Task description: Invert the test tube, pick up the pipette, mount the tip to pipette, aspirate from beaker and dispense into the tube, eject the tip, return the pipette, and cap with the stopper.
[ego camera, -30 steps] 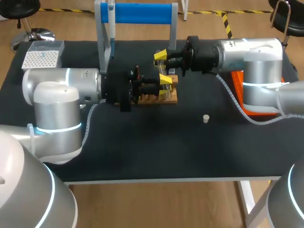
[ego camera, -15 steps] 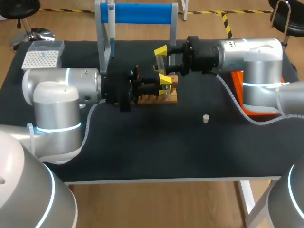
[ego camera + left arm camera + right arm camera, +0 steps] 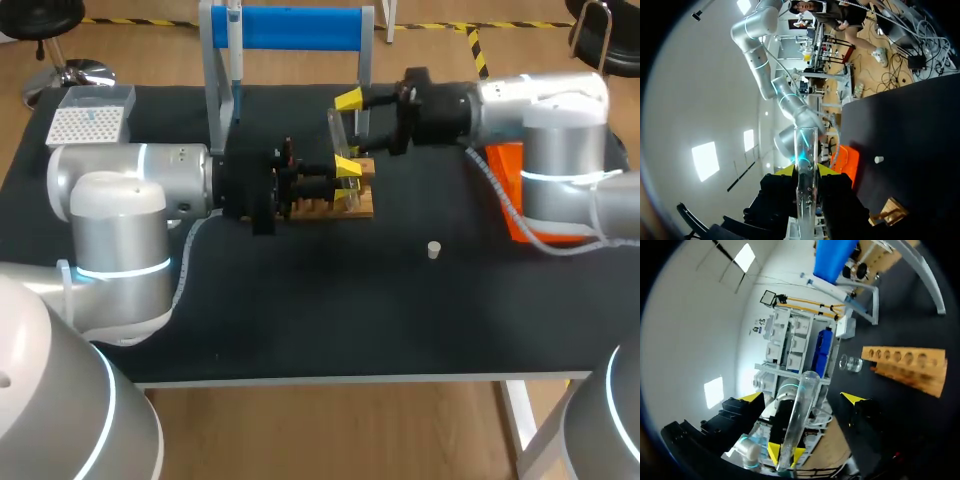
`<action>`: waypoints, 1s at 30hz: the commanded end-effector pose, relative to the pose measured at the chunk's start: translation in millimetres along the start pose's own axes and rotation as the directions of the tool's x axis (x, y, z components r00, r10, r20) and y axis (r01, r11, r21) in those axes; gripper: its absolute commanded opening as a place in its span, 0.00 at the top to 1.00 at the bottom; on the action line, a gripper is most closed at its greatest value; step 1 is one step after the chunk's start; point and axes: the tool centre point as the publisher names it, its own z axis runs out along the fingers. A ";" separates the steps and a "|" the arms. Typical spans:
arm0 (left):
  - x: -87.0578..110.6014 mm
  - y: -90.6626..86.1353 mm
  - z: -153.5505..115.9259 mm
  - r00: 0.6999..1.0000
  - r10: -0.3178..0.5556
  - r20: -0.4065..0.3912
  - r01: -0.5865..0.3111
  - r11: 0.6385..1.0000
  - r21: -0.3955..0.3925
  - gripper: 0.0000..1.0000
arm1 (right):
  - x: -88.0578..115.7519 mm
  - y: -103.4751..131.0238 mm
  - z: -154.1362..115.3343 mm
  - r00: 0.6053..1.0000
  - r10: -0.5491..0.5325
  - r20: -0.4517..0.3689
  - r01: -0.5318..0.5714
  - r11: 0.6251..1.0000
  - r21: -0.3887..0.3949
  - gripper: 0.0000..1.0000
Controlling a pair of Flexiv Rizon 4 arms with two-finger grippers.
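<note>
Count first: one test tube (image 3: 338, 140), one wooden rack (image 3: 356, 208), one white stopper (image 3: 433, 250), one tip box (image 3: 88, 122), one pipette (image 3: 235, 50) hanging on a blue-topped stand (image 3: 300, 28), and one orange tray (image 3: 510, 190). My left gripper (image 3: 805, 170) is clamped on the tube, holding it near upright over the rack at the centre of the head view. My right gripper (image 3: 802, 399) sits around the tube with fingers spread wide, not pinching it. The stopper lies alone, right of centre, well apart from the rack. The tip box is upper left. Everything's on a black tabletop (image 3: 300, 320).
</note>
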 end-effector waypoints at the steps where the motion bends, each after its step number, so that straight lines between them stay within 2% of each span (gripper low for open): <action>1: -0.2 0.4 -0.2 1.000 0.001 0.000 -0.001 1.000 0.002 1.00 | 14.2 -9.7 -27.8 0.988 -0.152 0.037 0.154 0.987 -0.037 0.00; 5: -0.2 0.4 -0.2 1.000 0.001 0.000 -0.001 1.000 0.002 1.00 | 14.2 -9.3 -47.5 0.945 -0.318 0.073 0.321 0.946 -0.042 0.00; 8: -0.2 0.4 -0.2 1.000 0.001 0.000 -0.001 1.000 0.002 1.00 | 11.5 -11.2 -57.8 0.889 -0.444 0.111 0.448 0.894 -0.015 0.00; 11: -0.2 0.4 -0.2 1.000 0.001 0.000 -0.001 1.000 0.002 1.00 | 7.6 -16.3 -63.7 0.800 -0.579 0.155 0.579 0.814 0.051 0.00; 12: -0.2 0.4 -0.2 1.000 0.001 0.000 -0.001 1.000 0.002 1.00 | 5.4 -18.9 -64.8 0.755 -0.632 0.176 0.628 0.774 0.080 0.00; 13: -0.2 0.4 -0.2 1.000 0.001 0.000 -0.001 1.000 0.002 1.00 | 3.5 -21.2 -65.5 0.738 -0.650 0.179 0.643 0.759 0.103 0.00; 14: -0.2 0.4 -0.2 1.000 0.001 0.000 -0.001 1.000 0.002 1.00 | 1.5 -23.3 -66.1 0.698 -0.687 0.202 0.677 0.725 0.127 0.00; 16: -0.2 0.4 -0.2 1.000 0.001 0.000 -0.001 1.000 0.002 1.00 | -3.5 -27.0 -67.0 0.649 -0.727 0.222 0.710 0.684 0.166 0.00; 17: -0.2 0.4 -0.2 1.000 0.001 0.000 -0.001 1.000 0.002 1.00 | -6.9 -28.9 -67.8 0.609 -0.755 0.245 0.733 0.653 0.190 0.00; 22: -0.2 0.4 -0.2 1.000 0.001 0.000 -0.001 1.000 0.002 1.00 | -26.3 -36.0 -70.0 0.480 -0.826 0.296 0.782 0.555 0.282 0.00; 30: -0.2 0.4 -0.2 1.000 0.001 0.000 -0.001 1.000 0.002 1.00 | -57.9 -45.2 -64.4 0.296 -0.907 0.299 0.810 0.404 0.424 0.00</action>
